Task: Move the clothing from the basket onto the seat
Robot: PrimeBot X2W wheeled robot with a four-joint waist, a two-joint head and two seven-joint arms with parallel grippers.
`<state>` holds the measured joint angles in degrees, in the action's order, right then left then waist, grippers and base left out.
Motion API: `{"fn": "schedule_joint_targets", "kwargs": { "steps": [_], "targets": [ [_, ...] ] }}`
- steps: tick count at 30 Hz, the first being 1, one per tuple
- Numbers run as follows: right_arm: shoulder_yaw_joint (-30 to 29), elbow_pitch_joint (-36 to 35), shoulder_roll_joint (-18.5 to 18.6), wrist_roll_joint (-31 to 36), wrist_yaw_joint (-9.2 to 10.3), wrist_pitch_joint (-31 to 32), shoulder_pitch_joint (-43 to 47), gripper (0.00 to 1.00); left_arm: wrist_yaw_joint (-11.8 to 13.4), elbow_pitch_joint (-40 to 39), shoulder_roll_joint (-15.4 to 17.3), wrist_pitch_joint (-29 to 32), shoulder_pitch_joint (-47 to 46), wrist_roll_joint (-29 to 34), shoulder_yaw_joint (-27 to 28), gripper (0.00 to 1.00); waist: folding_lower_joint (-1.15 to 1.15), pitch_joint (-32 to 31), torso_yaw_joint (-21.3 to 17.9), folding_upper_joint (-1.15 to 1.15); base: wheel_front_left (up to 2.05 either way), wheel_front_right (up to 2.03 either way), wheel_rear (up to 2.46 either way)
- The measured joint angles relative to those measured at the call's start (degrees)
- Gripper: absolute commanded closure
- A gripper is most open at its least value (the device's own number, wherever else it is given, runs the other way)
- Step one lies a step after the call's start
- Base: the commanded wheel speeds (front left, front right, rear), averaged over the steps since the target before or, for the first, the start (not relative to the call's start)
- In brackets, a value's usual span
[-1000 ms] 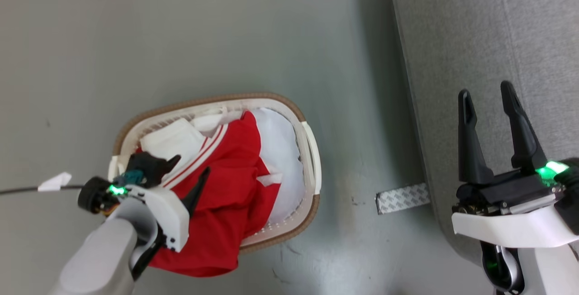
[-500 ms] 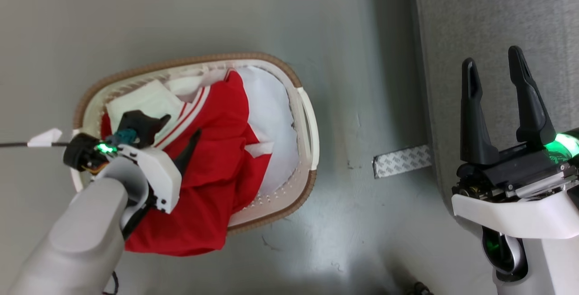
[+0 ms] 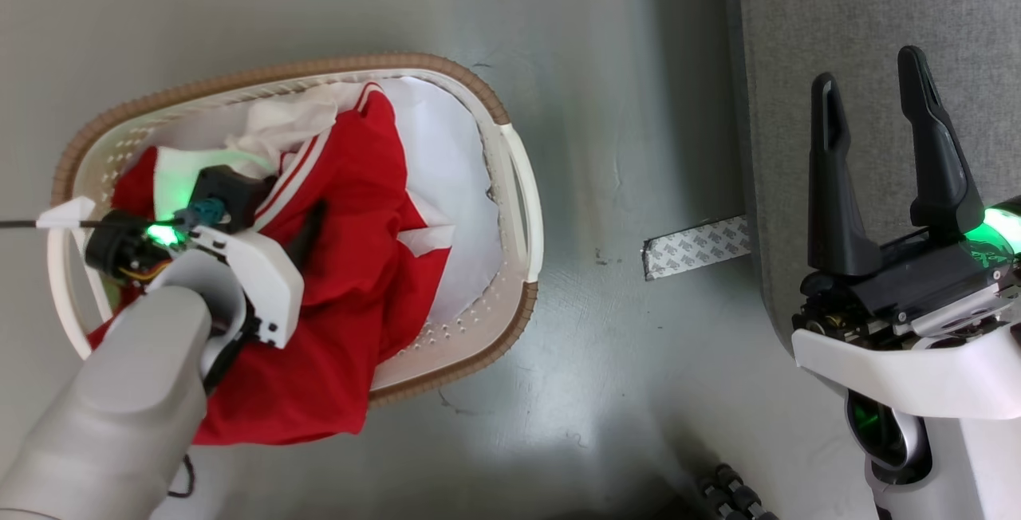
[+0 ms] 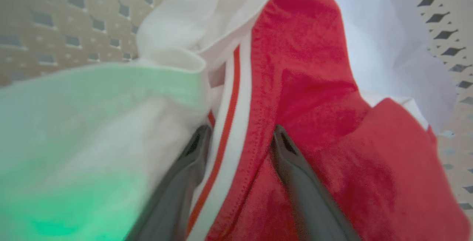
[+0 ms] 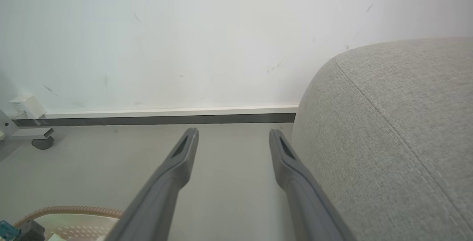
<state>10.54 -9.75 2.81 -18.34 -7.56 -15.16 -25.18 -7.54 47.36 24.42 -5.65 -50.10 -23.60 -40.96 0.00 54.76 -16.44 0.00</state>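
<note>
The cream basket with its brown rim stands on the floor at the left, and its rim also shows in the right wrist view. Red clothing with white striped trim fills the basket and hangs over its near rim. My left gripper is pushed down into the pile. In the left wrist view that gripper stands open, its fingers either side of the striped fold of the clothing. My right gripper is open and holds nothing, over the edge of the grey seat. In its own view this gripper points at the floor beside the seat.
A strip of patterned tape lies on the floor against the seat's base. A black cable with a white tag runs in from the left. A white wall with a baseboard and a caster lie ahead.
The head camera has shifted, so the basket sits higher and further left in the picture. My left gripper has sunk deeper into the clothing. The right gripper stays open.
</note>
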Motion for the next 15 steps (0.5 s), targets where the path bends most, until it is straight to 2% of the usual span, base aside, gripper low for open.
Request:
{"fn": "schedule_joint_targets", "kwargs": {
  "steps": [1, 8, 15],
  "targets": [
    [0.0, 0.0, 0.0, -0.1, 0.00, 0.0, 0.0, 0.00, 0.0, 0.3, -0.2, -0.1, 0.0, -0.9, -0.2, 1.00, 0.00, 0.1, -0.1, 0.00, 0.00, 0.00, 0.00],
    [-0.6, 1.2, 0.0, -0.3, 0.01, 0.0, 0.5, 0.00, 0.0, 1.8, -1.9, -3.4, 0.7, -4.8, -1.7, 1.00, 0.00, -2.1, 0.1, 0.00, 0.00, 0.00, 0.00],
    [-1.9, 3.4, 0.0, 0.5, 0.00, 0.0, 2.6, 0.00, 0.0, 0.6, -4.9, -7.7, 3.7, -10.3, 0.0, 1.00, 0.00, -8.4, 1.8, 0.00, 0.00, 0.00, 0.00]
  ]
}}
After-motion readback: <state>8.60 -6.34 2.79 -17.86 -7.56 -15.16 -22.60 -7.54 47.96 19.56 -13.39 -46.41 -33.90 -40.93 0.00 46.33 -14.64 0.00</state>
